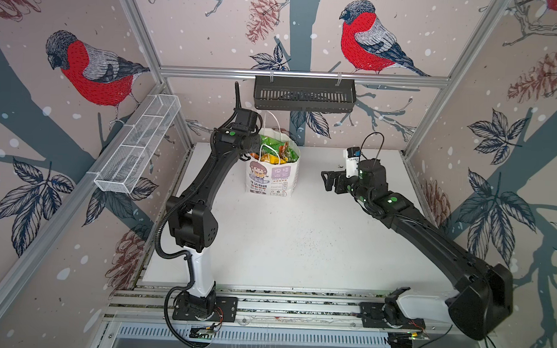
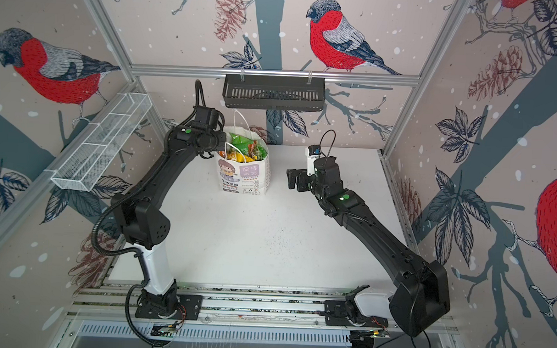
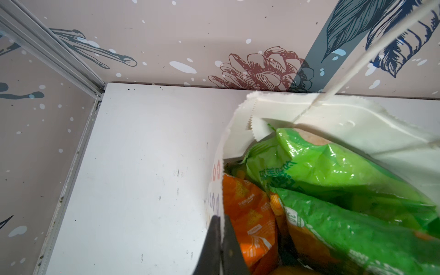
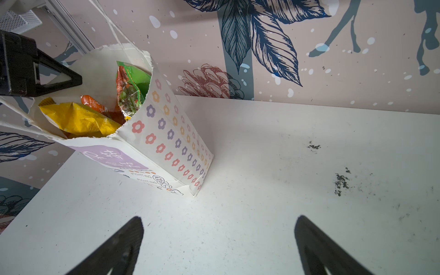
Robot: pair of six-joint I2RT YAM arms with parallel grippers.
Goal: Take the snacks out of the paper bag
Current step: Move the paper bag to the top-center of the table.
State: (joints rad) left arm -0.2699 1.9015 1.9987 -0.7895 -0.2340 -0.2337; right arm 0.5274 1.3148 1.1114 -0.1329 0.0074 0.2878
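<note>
- Paper bag (image 1: 272, 181) upright at rear of surface (image 1: 299, 241); snacks (image 1: 273, 150) fill it: green, orange, yellow packets.
- Left gripper (image 3: 222, 247) pinches bag rim; right gripper (image 4: 219, 217) spread wide, empty, beside bag.
- Lower packets hidden by bag walls.

Open table (image 1: 299, 241) lies between the upright paper bag (image 1: 272, 177) and the wide-spread right hand (image 4: 219, 217); snacks (image 1: 273, 150) crowd the bag's mouth, the left hand (image 3: 221, 219) pinching its rim, a black basket (image 1: 304, 94) hanging above.
</note>
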